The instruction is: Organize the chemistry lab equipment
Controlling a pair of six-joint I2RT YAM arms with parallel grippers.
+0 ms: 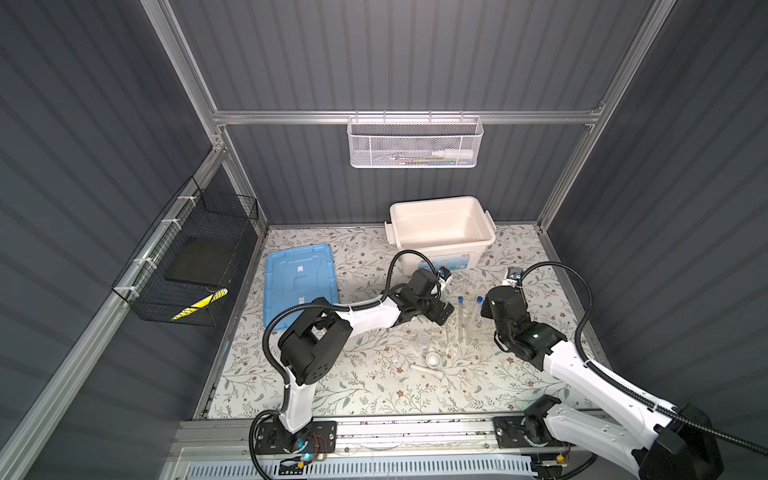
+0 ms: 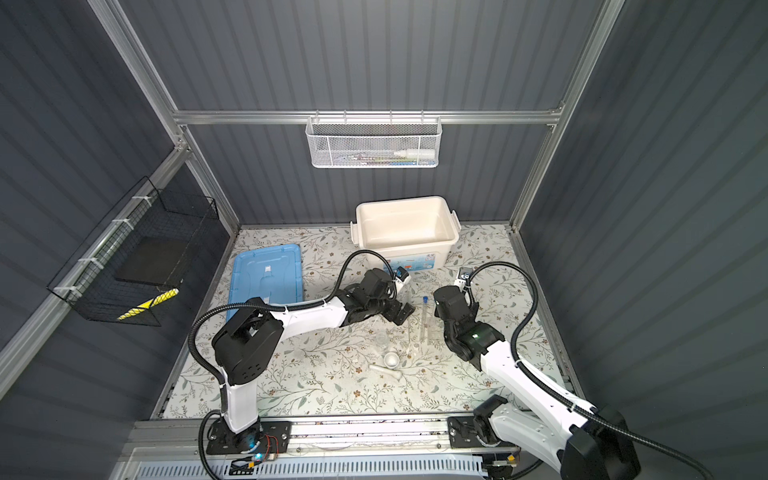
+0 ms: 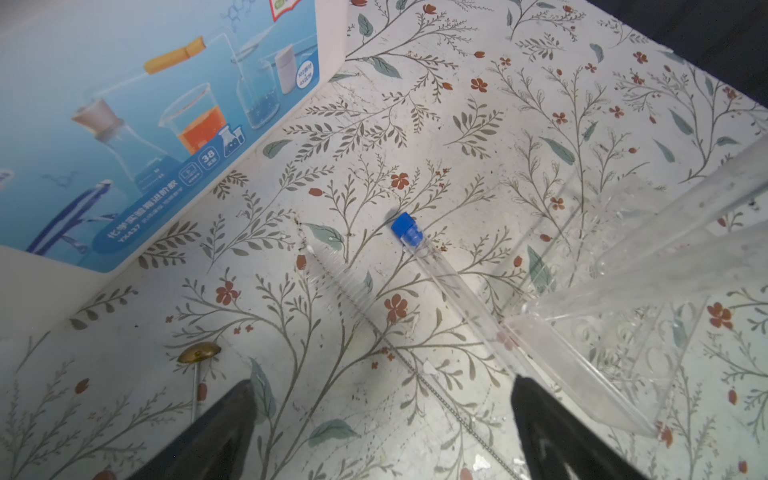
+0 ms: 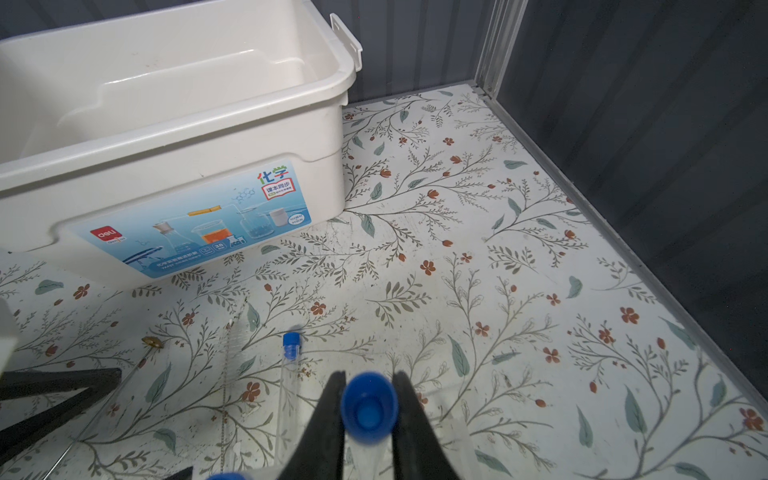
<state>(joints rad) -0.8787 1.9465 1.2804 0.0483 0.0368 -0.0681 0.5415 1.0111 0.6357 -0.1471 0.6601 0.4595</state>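
Observation:
My right gripper (image 4: 369, 376) is shut on a clear blue-capped test tube (image 4: 368, 409), held tilted above the mat (image 1: 477, 309). Another capped test tube (image 3: 453, 286) lies flat on the mat (image 1: 460, 318), one end against the clear plastic tube rack (image 3: 623, 332). My left gripper (image 3: 382, 384) is wide open and empty, low over the mat beside that tube (image 1: 442, 313). A thin brush (image 3: 345, 282) and a rod with a brass spoon tip (image 3: 198, 353) lie there too. Nearer the front sit a clear beaker (image 1: 423, 340), a small white bowl (image 1: 432, 359) and a white pestle (image 1: 426, 369).
The open white tub (image 1: 444, 247) stands at the back centre, just behind both grippers. Its blue lid (image 1: 299, 282) lies flat at the left. A white mesh basket (image 1: 415, 143) hangs on the back rail, and a black wire basket (image 1: 187, 257) on the left wall.

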